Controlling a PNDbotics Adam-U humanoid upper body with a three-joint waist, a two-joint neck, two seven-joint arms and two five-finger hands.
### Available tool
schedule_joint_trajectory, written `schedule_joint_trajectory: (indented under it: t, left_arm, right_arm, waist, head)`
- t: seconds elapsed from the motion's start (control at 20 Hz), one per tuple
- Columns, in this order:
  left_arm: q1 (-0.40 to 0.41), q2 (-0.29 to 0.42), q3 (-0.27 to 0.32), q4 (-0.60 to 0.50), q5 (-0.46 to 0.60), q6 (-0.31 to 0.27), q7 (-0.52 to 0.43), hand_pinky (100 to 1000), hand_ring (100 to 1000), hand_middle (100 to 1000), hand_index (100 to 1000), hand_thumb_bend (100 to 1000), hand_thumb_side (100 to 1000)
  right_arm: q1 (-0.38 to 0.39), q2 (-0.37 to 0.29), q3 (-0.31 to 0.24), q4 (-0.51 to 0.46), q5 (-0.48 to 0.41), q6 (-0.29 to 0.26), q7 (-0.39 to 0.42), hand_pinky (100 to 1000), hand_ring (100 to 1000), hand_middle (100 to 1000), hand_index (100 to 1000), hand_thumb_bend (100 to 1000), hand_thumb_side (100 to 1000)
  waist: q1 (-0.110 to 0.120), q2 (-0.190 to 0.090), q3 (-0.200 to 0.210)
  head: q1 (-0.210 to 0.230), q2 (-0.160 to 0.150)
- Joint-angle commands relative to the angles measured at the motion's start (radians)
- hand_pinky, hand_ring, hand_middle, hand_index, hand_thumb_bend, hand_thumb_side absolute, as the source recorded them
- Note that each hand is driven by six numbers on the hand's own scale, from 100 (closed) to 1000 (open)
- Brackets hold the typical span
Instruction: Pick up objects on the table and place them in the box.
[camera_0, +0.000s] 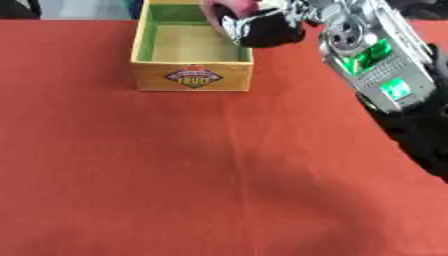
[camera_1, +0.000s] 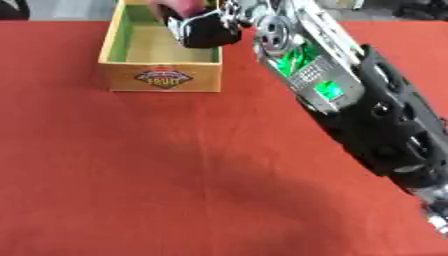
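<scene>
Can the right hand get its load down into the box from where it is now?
Probably yes. The right hand hangs over the box by its right wall, curled round a pinkish object. The box's top is open, and nothing visible lies between hand and floor.

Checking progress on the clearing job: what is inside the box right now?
The visible floor of the box looks bare. The right hand, curled round a pinkish object, hovers over its far right corner, hiding that part.
</scene>
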Motion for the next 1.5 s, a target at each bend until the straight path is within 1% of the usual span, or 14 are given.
schedule_joint_trajectory:
  t: [0.05,0.25,0.55,0.7,0.8,0.95,1.1,1.15,1.2,1.25,1.35,1.45,1.5]
  left_arm:
    - [-0.002,0.004,-0.005,-0.019,0.007,0.001,-0.007,498,486,355,483,100,690]
    - [-0.004,0.002,-0.011,-0.019,0.015,0.002,-0.014,498,486,355,482,100,690]
    - [-0.013,-0.002,-0.019,-0.019,0.024,0.003,-0.025,500,486,354,481,100,691]
    - [-0.017,-0.004,-0.021,-0.019,0.029,0.002,-0.029,500,486,354,480,100,691]
    - [-0.02,-0.005,-0.024,-0.019,0.032,0.002,-0.032,501,486,353,480,100,691]
    - [-0.021,-0.006,-0.027,-0.019,0.036,0.002,-0.036,501,486,353,479,100,691]
    - [-0.021,-0.007,-0.028,-0.019,0.039,0.003,-0.039,502,486,353,479,100,692]
    - [-0.021,-0.008,-0.028,-0.019,0.039,0.003,-0.039,502,486,353,479,100,692]
    - [-0.021,-0.008,-0.028,-0.019,0.039,0.003,-0.039,502,486,353,479,100,691]
    - [-0.021,-0.008,-0.028,-0.019,0.04,0.003,-0.039,502,486,353,479,100,689]
    - [-0.022,-0.007,-0.029,-0.019,0.041,0.005,-0.04,502,486,353,478,100,687]
    - [-0.021,-0.005,-0.03,-0.019,0.04,0.008,-0.043,502,486,353,478,100,690]
    - [-0.02,-0.005,-0.029,-0.019,0.04,0.009,-0.043,502,486,352,478,100,689]
  right_arm:
    - [-0.066,0.024,-0.004,0.107,0.009,-0.007,-0.039,516,558,307,480,100,100]
    - [-0.141,0.089,-0.007,0.29,0.019,-0.038,-0.111,513,557,308,483,100,100]
    - [-0.22,0.178,-0.033,0.556,0.041,-0.112,-0.249,514,559,325,503,100,100]
    - [-0.241,0.207,-0.042,0.658,0.069,-0.145,-0.303,518,563,330,509,100,100]
    - [-0.249,0.221,-0.044,0.706,0.094,-0.163,-0.325,523,568,336,514,100,100]
    - [-0.253,0.238,-0.046,0.78,0.16,-0.178,-0.348,544,582,354,534,100,110]
    - [-0.255,0.262,-0.067,0.857,0.229,-0.167,-0.362,556,596,364,545,100,125]
    - [-0.256,0.269,-0.074,0.88,0.251,-0.161,-0.361,565,607,376,556,100,143]
    - [-0.256,0.274,-0.078,0.899,0.271,-0.156,-0.356,578,621,396,579,100,192]
    - [-0.256,0.278,-0.08,0.915,0.289,-0.153,-0.344,596,635,413,592,100,202]
    - [-0.256,0.284,-0.079,0.938,0.316,-0.15,-0.296,628,665,456,625,100,231]
    - [-0.255,0.288,-0.08,0.952,0.335,-0.151,-0.227,659,715,548,710,100,316]
    - [-0.255,0.29,-0.08,0.955,0.341,-0.152,-0.191,668,737,593,757,100,373]
  waist:
    - [0.005,-0.011,0.006]
    - [0.008,0.0,0.021]
    - [0.005,0.022,0.054]
    - [0.002,0.033,0.071]
    - [-0.001,0.039,0.08]
    - [-0.002,0.046,0.088]
    - [0.001,0.048,0.094]
    - [0.001,0.048,0.095]
    - [0.001,0.047,0.095]
    - [0.001,0.047,0.095]
    - [0.002,0.046,0.094]
    - [0.006,0.045,0.095]
    - [0.008,0.044,0.096]
  head:
    - [-0.01,-0.029]
    - [-0.025,-0.056]
    - [-0.053,-0.093]
    - [-0.069,-0.108]
    - [-0.075,-0.113]
    - [-0.081,-0.115]
    - [-0.086,-0.114]
    - [-0.088,-0.113]
    - [-0.089,-0.113]
    - [-0.089,-0.113]
    - [-0.087,-0.113]
    - [-0.085,-0.108]
    - [-0.085,-0.105]
